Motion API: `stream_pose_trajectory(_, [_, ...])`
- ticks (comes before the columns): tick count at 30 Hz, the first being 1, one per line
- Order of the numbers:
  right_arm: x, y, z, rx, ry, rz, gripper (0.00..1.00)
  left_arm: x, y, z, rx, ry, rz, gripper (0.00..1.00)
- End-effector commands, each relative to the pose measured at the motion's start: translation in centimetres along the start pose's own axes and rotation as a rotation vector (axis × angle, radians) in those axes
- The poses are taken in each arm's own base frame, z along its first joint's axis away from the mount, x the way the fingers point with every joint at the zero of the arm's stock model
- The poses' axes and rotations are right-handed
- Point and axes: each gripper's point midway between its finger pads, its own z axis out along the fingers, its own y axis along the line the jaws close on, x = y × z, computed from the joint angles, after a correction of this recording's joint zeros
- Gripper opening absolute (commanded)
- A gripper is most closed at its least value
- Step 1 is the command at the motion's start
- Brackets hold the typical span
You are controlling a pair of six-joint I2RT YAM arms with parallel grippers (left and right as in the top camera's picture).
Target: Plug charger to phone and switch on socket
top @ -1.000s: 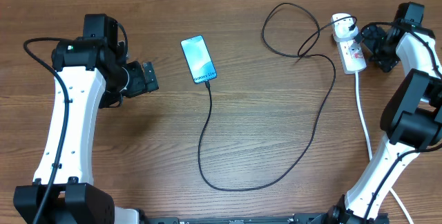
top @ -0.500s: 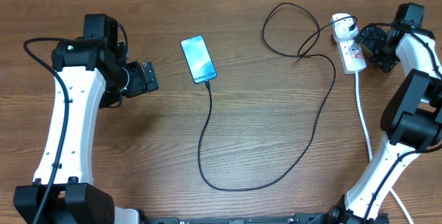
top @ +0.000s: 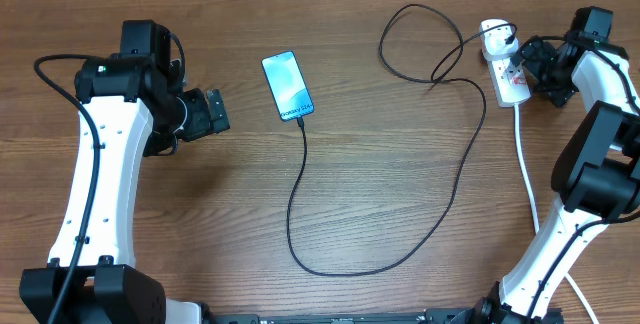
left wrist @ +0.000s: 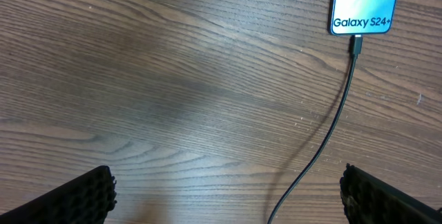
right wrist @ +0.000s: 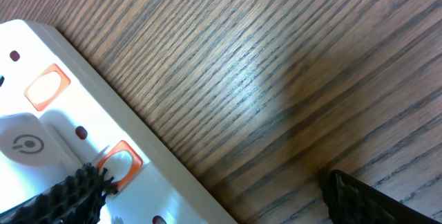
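Hardly anything has moved since a second ago; only the right gripper (top: 530,62) seems a little shifted beside the socket (top: 510,82). The socket is a smooth white plastic strip with orange-red switches, lying at the far right of the wood-grain table (top: 380,164). The gripper's wide-open jaws reach over its edge. The phone (top: 287,86) lies flat with its teal screen up and the thin black charger (top: 296,214) plugged in. It is near the open, empty left gripper (top: 218,112).
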Motion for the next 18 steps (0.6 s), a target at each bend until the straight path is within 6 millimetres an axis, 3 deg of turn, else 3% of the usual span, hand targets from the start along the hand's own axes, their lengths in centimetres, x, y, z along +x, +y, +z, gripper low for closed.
stream_pose_trajectory(1, [6.0,-2.2,4.1,0.055,0.182,0.021,1.0,0.1,0.4,0.2,-0.01,0.003,-0.016,1.0])
stream_pose_trajectory(4, [6.2,-1.7,4.0,0.025,0.198,0.022,1.0,0.1,0.4,0.2,-0.01,0.003,-0.016,1.0])
stream_pose_trajectory(8, [5.1,-0.7,2.3,-0.021,0.215,0.007,1.0,0.1,0.4,0.2,-0.01,0.003,-0.016,1.0])
stream_pose_trajectory(10, [3.8,-0.3,0.6,-0.035,0.211,0.021,1.0,0.1,0.4,0.2,-0.01,0.003,-0.016,1.0])
stream_pose_trajectory(18, [-1.6,0.6,-10.1,-0.09,0.089,0.053,1.0,0.1,0.4,0.2,-0.01,0.003,-0.016,1.0])
